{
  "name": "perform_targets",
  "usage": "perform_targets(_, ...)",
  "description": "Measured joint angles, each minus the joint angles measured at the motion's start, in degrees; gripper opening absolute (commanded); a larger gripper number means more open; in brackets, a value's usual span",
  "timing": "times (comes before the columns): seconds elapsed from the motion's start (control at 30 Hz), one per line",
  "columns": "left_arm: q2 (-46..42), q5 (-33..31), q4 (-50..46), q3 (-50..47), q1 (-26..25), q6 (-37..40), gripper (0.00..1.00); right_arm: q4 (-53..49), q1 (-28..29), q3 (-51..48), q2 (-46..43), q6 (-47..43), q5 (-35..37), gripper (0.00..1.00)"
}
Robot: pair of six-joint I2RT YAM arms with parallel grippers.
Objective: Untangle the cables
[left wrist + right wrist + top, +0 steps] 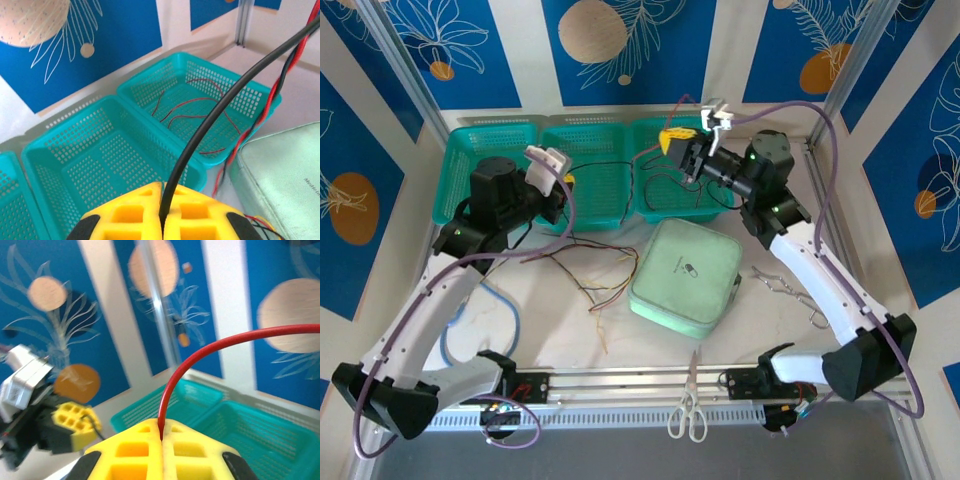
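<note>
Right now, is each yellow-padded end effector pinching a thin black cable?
Not quite. The left end effector is shut on a thin black cable, but the right end effector is shut on a thin red cable, not a black one. The right wrist view shows it.

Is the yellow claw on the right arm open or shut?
Shut: the right gripper's yellow fingers meet with no gap, pinching a red cable that rises from the seam between them.
</note>
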Motion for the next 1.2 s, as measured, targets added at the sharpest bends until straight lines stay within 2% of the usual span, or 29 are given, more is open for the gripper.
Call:
perform_targets(0.2, 1.75, -2.36, -2.69, 1.42, 1.11, -2.19, 0.00, 1.38, -7.74, -4.42, -5.73, 2.29, 7.10, 0.00)
perform_targets(0.37, 3.63, -4.44, -5.64, 3.63, 3.87, -5.42, 0.00, 1.31, -15.61, -3.91, -7.50, 2.64, 7.37, 0.00)
perform_targets(0.53, 3.87, -4.70, -5.70, 3.50, 10.40, -11.45, 0.00, 0.90, -22.97, -2.36, -7.50, 3.74, 6.73, 0.00)
perform_targets(0.8, 1.86, -4.04, -2.56, -3.10, 22.45, -24.13, 0.00, 0.66, -32.92, 1.68, -7.91, 5.90, 6.51, 0.00)
perform_targets(0.97, -1.88, -4.63, 1.81, -9.40, 27.67, -31.87, 0.00, -0.07, -36.50, 1.68, -8.41, 6.73, 5.99, 0.00)
perform_targets(1.2, -6.47, -6.36, 7.52, -13.40, 33.48, -40.41, 0.00, -1.75, -38.97, 1.68, -9.25, 6.73, 5.07, 0.00)
